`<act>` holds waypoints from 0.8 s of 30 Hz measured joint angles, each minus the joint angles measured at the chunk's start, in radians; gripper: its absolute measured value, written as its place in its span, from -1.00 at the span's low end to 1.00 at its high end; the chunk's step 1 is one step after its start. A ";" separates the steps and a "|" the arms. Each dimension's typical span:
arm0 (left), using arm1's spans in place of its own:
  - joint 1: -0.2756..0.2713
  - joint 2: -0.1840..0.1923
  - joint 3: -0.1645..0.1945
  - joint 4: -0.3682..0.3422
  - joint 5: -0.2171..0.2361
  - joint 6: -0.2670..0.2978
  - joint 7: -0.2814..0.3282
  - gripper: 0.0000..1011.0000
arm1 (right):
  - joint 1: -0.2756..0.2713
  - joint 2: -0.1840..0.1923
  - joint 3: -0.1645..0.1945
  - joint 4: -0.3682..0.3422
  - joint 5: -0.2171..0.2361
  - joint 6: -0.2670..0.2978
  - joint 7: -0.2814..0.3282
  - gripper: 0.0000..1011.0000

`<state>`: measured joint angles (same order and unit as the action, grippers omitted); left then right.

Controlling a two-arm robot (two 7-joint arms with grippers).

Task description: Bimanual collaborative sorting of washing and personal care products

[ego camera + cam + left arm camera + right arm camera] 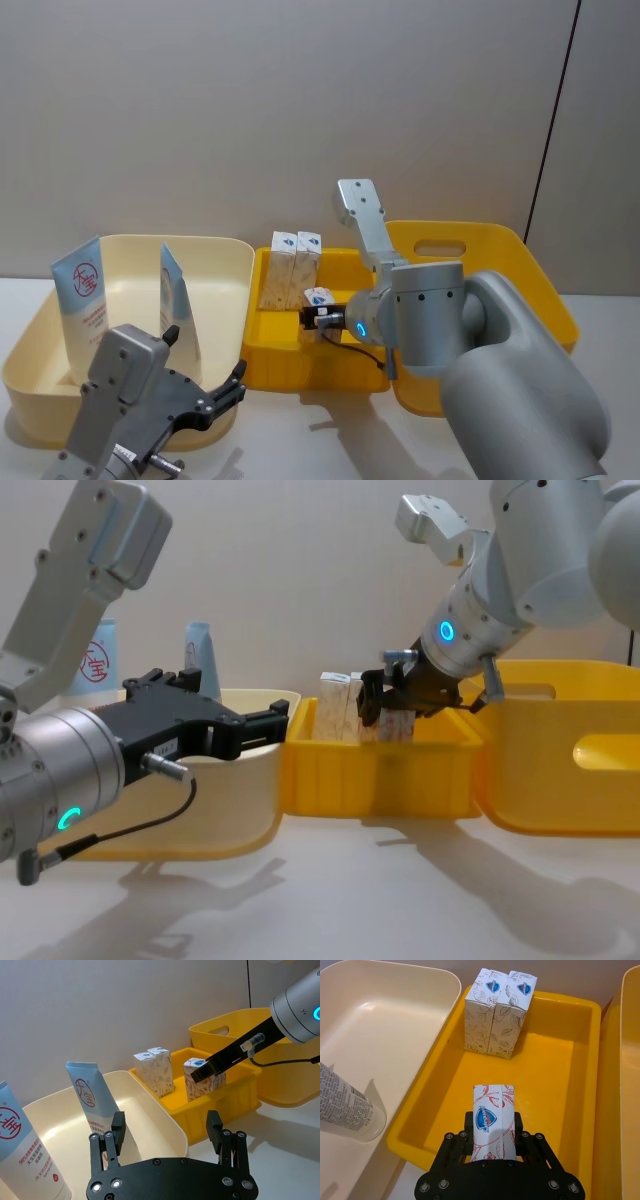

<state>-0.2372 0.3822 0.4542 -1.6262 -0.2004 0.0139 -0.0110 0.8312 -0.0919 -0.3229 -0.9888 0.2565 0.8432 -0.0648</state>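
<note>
My right gripper (493,1132) is shut on a red-marked carton (493,1110), held upright inside the small yellow bin (570,1110) near its front wall. Two blue-marked cartons (295,262) stand side by side at that bin's back wall. Two pale blue-and-white tubes lean upright in the cream bin (130,241): one with a red round logo (84,296) at its left, the other (178,298) nearer the middle. My left gripper (215,392) hangs open over the cream bin's front right corner, holding nothing. The left wrist view shows the held carton (202,1080) beyond the bin wall.
A large yellow bin (540,285) with a handle slot stands to the right of the small one. The three bins sit side by side, touching, close to the back wall. Bare table lies in front of them.
</note>
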 joint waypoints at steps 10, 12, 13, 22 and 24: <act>0.000 0.000 0.000 0.000 0.000 0.000 0.000 0.98 | 0.000 0.000 0.000 0.000 0.000 0.000 0.000 -0.20; 0.000 0.000 0.000 0.000 0.000 0.000 0.000 0.98 | 0.000 0.000 0.000 0.000 0.000 0.000 0.000 -0.20; 0.000 0.000 0.000 0.000 0.000 0.000 0.000 0.98 | 0.000 0.000 0.000 0.000 0.000 0.000 0.000 -0.20; 0.000 0.000 0.000 0.000 0.000 0.000 0.000 0.98 | 0.000 0.000 0.000 0.000 0.000 0.000 0.000 -0.20; 0.000 0.000 0.000 0.000 0.000 0.000 0.000 0.98 | 0.000 0.000 0.000 0.000 0.000 0.000 0.000 -0.20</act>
<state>-0.2372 0.3821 0.4542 -1.6262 -0.2004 0.0139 -0.0109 0.8312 -0.0918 -0.3229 -0.9888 0.2565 0.8432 -0.0648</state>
